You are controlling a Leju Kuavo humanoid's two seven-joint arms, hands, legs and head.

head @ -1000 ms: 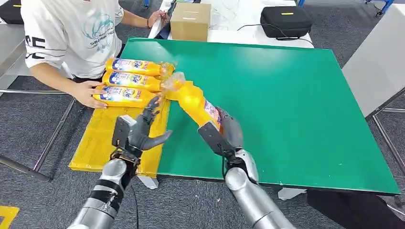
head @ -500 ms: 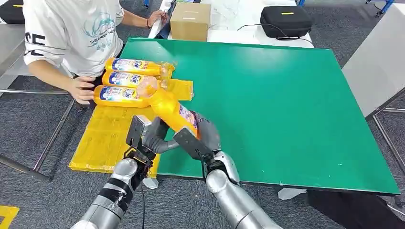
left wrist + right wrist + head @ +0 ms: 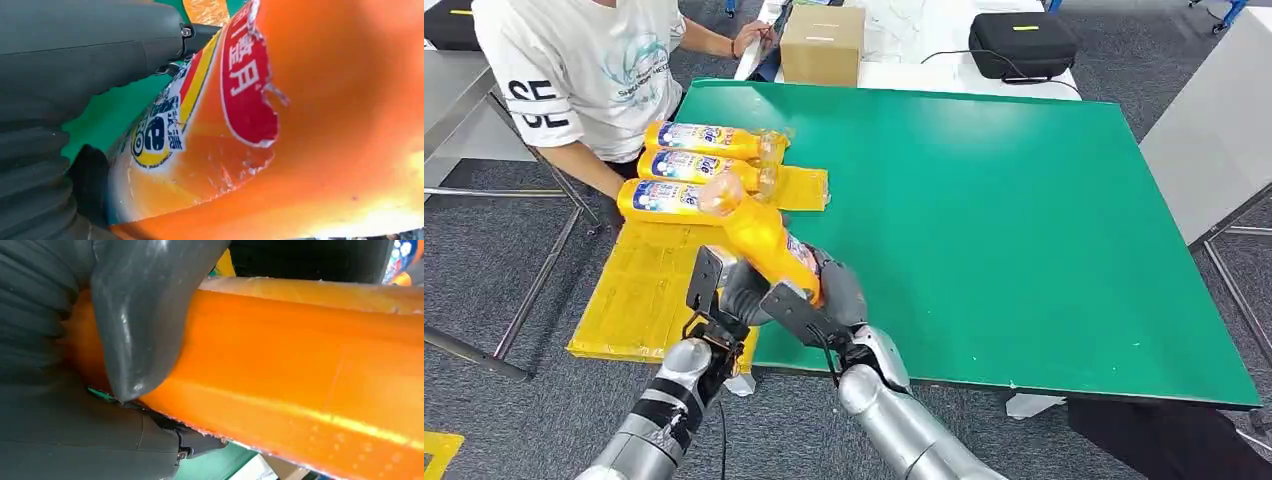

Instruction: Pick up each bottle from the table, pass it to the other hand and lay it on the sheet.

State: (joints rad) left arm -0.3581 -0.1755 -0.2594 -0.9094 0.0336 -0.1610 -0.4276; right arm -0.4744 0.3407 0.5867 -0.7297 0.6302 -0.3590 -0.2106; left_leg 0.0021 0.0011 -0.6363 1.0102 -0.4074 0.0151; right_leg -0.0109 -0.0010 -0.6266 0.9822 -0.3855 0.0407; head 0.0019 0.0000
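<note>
Handover in hand: a bottle is held up between the two hands at the near edge of the desk (image 3: 1024, 230).

The green desk carries a yellow sheet (image 3: 649, 285) at its left end, on which three bottles (image 3: 694, 168) are already laid side by side, with a person (image 3: 584, 70) standing just behind them. The fourth bottle (image 3: 764, 240) is gripped low on its body by the right hand (image 3: 819, 300), tilted with its cap toward the laid row, above the boundary of sheet and desk. The left hand (image 3: 729, 290) is set against the bottle's lower side; whether its fingers (image 3: 95, 55) are clenched on it cannot be told. By judgement, the pass is midway: a firm left-hand grip is called for next, then release by the right hand, then laying on the sheet's bare near part.
</note>
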